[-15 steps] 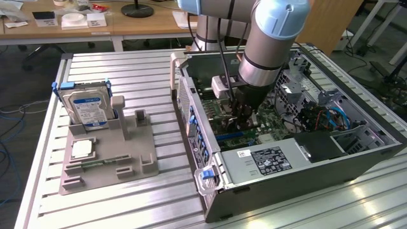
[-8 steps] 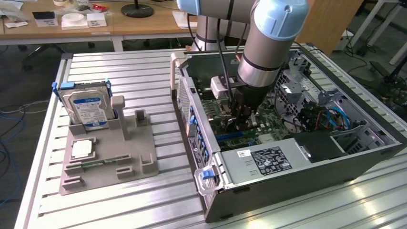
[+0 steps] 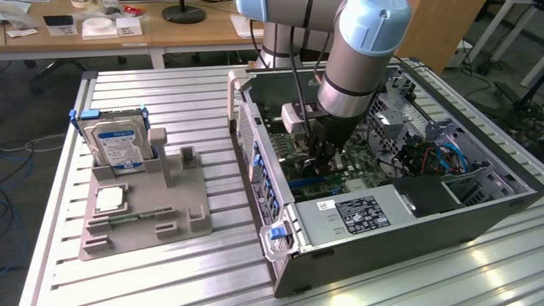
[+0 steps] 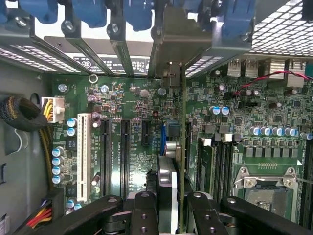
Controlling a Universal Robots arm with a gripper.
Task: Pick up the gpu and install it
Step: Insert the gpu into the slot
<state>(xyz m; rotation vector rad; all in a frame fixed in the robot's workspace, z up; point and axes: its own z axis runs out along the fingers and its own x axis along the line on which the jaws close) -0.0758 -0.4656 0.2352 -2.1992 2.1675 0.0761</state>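
**A:** Where's the gpu rn?

**B:** In my gripper (image 4: 173, 211). The jaws are closed on the gpu (image 4: 167, 182), one finger on each side. The card stands on its edge. It's inside the PC case (image 3: 408, 210), right over the long slots on the motherboard (image 4: 132, 103). I can't tell if it touches a slot or hangs just above.

**A:** What could go bad?

**B:** I think the card could miss. If its bottom edge sits beside the blue slot (image 4: 163, 137) & not in it, a push could bend the card or scratch the board. Its metal end plate (image 4: 171, 29) also has to fit the gap btw the blue clips (image 4: 90, 10) at the case wall. If it bumps a bar there, the card could tip or slide in my jaws.

**A:** Much room?

**B:** Not much. Little round caps (image 4: 217, 110) & the memory slots (image 4: 220, 161) stand close on one side of the card, and black slots (image 4: 115, 156) stand close on the other. In the exterior view the arm (image 3: 357, 70) goes down the middle of the case. The power supply (image 3: 365, 213) is at the near end. The wall w/ the clips is on the exterior view's left & the blue wires (image 3: 446, 156) are on its right. Up looks like the free way.

**A:** And outside?

**B:** The hard drive (image 3: 119, 143) & CPU chip (image 3: 111, 199) sit in the grey holder (image 3: 144, 217) on the exterior view's left, well apart from the case.
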